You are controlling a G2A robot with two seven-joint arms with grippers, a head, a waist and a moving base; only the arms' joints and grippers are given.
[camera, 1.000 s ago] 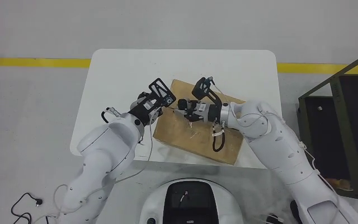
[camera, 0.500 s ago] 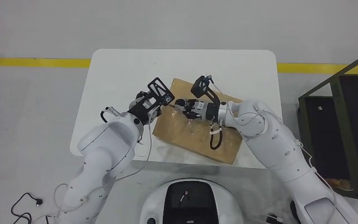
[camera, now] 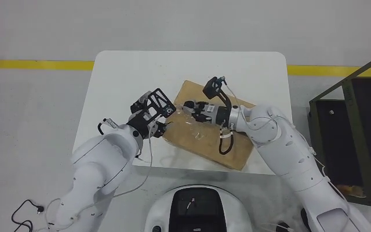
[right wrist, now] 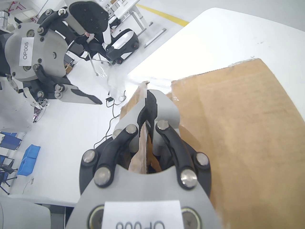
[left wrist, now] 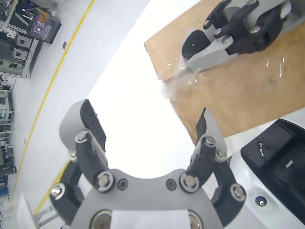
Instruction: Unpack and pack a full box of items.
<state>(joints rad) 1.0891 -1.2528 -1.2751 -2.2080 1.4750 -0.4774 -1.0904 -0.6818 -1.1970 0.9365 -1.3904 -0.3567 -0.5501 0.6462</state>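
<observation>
While the right hand (right wrist: 148, 107) pinches what seems a flap edge, likely stiff yet light, of the cardboard box (camera: 197, 142) near the front edge of the surface (camera: 127, 75), the left hand (left wrist: 145, 113) gapes beside its slippery taped corner.

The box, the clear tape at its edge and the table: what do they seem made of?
The box: brown cardboard, matt, with a fibrous torn edge. The tape: thin clear plastic, glossy; it crinkles and glints. The table: smooth white top, faintly shiny, perhaps laminate; I cannot tell.
</observation>
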